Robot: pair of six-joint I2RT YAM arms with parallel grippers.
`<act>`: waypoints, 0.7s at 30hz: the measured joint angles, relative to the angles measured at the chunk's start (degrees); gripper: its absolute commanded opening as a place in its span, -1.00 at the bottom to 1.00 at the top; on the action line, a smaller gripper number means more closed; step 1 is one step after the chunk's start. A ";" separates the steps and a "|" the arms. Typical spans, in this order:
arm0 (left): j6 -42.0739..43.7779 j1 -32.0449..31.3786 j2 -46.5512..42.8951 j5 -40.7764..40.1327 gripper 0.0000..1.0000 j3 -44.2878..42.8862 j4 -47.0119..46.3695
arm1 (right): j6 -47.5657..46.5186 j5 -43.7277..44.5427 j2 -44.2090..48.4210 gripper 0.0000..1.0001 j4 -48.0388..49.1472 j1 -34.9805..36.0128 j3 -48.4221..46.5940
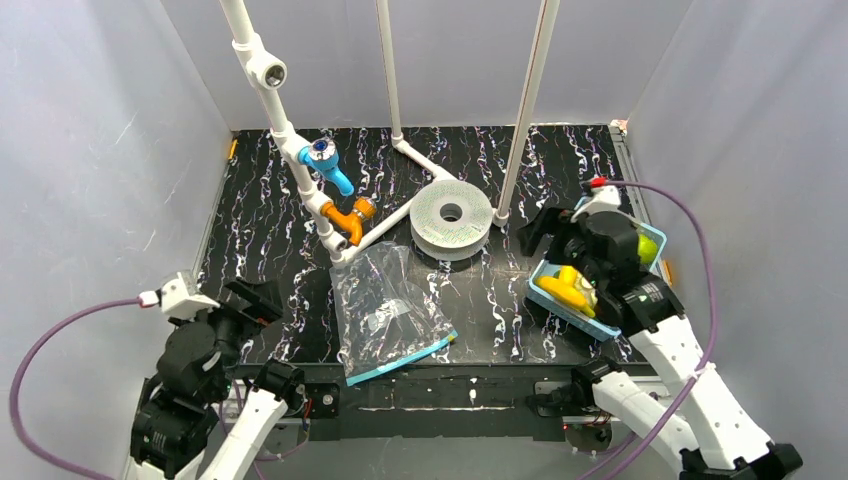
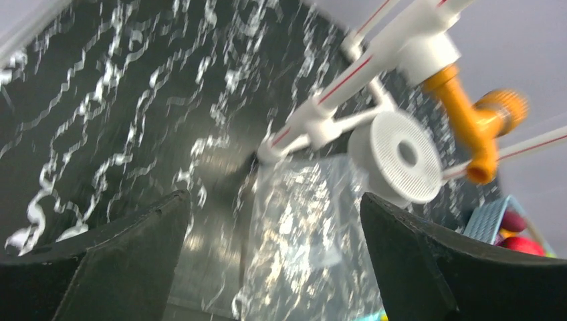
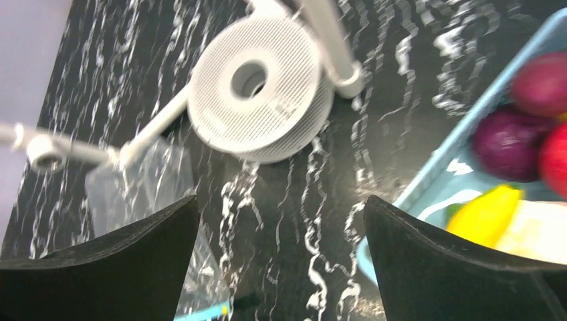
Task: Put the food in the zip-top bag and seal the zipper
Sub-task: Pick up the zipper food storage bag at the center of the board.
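The clear zip-top bag point(image 1: 390, 305) lies flat at the table's near middle, with its teal zipper point(image 1: 400, 360) along the near edge. The food sits in the light-blue basket point(image 1: 553, 300) at the right: a yellow banana point(image 1: 568, 288), a green fruit point(image 1: 648, 248), and in the right wrist view purple fruits point(image 3: 511, 144), a red piece point(image 3: 556, 160) and a white lumpy piece point(image 3: 535, 231). My right gripper point(image 1: 537, 232) is open and empty, left of the basket. My left gripper point(image 1: 258, 300) is open and empty, left of the bag point(image 2: 314, 227).
A white perforated disc point(image 1: 451, 218) lies behind the bag. A white pipe frame point(image 1: 300, 170) with blue point(image 1: 328, 162) and orange point(image 1: 348, 215) fittings stands at the back left. White walls enclose the black marbled table point(image 1: 270, 240).
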State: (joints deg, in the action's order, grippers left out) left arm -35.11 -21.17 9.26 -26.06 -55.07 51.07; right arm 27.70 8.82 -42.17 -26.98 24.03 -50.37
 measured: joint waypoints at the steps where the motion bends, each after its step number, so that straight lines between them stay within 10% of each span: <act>1: -1.03 0.00 1.29 0.63 0.97 -0.24 2.43 | 0.07 -0.13 -0.33 0.99 0.83 1.97 0.98; 21: -4.76 0.00 2.62 10.73 0.97 3.50 13.03 | -20.90 11.65 -32.89 1.00 10.05 52.85 -0.83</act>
State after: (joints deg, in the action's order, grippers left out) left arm -39.88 -21.17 11.88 -15.33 -51.57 64.10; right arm 6.81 20.47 -75.07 -16.93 76.88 -51.20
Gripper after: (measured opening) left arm 0.981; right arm 0.996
